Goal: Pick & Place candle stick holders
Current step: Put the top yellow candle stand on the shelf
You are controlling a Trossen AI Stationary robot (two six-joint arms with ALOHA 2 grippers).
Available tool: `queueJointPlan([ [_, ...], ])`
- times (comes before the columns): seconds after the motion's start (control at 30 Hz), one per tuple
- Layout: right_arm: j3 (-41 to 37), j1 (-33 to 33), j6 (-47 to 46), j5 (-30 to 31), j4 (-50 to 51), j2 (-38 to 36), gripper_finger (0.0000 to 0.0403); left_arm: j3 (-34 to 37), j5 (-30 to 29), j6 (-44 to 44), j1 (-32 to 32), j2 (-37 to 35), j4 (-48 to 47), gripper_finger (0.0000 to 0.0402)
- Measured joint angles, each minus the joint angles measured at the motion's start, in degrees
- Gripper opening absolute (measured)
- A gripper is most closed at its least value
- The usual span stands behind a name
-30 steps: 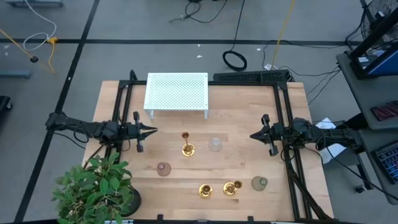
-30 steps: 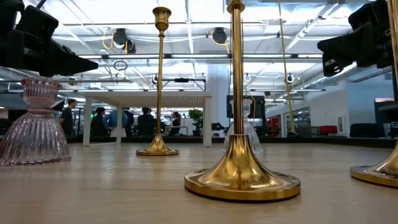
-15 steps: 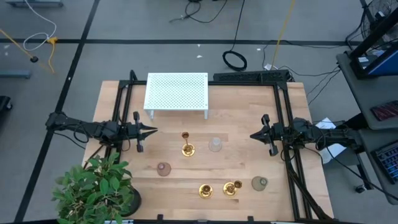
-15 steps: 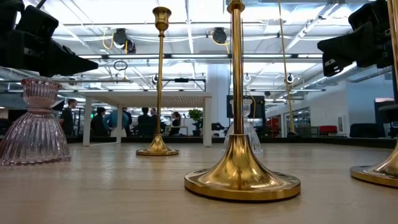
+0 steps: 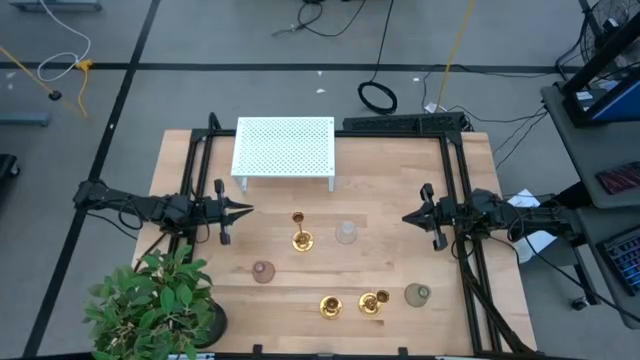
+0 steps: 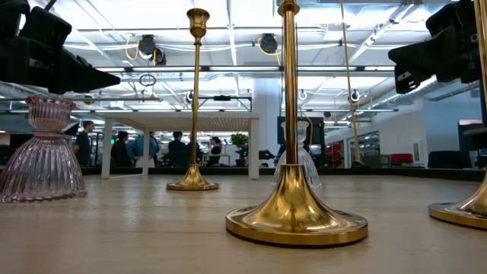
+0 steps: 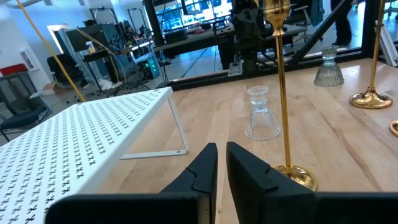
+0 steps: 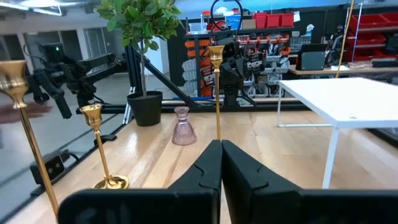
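Observation:
Three gold candle stick holders stand upright on their round bases on the wooden table: one at mid-table [image 5: 299, 238] and two near the front edge [image 5: 330, 306] [image 5: 372, 302]. In the low view the mid-table one [image 6: 194, 99] stands farther off, one [image 6: 293, 205] is close, and one base [image 6: 472, 209] shows at the right edge. My left gripper [image 5: 247, 210] [image 7: 221, 155] is shut and empty, hovering left of the mid-table holder [image 7: 283, 93]. My right gripper [image 5: 406, 217] [image 8: 221, 149] is shut and empty at the table's right side.
A white perforated shelf [image 5: 285, 150] stands at the table's far side. Three glass holders stand about: pink [image 5: 263, 271], clear [image 5: 347, 233], greenish [image 5: 417, 294]. A potted plant [image 5: 160, 305] fills the near left corner. Black frame rails run along both sides.

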State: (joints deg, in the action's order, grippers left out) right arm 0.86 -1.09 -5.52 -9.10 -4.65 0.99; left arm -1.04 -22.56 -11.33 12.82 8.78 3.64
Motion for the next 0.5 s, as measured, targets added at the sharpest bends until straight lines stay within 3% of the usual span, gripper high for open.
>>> queueJointPlan([
  [0.33, 0.0, -0.01, -1.38, 0.0, -5.47, -0.01, 0.0, 0.04, 0.04, -2.71, 0.0, 0.02, 0.37, 0.0042],
  [0.5, 0.0, -0.01, -1.12, 0.02, -6.87, 0.12, 0.0, 0.07, 0.02, 2.51, 0.02, 0.02, 2.79, 0.0042],
])
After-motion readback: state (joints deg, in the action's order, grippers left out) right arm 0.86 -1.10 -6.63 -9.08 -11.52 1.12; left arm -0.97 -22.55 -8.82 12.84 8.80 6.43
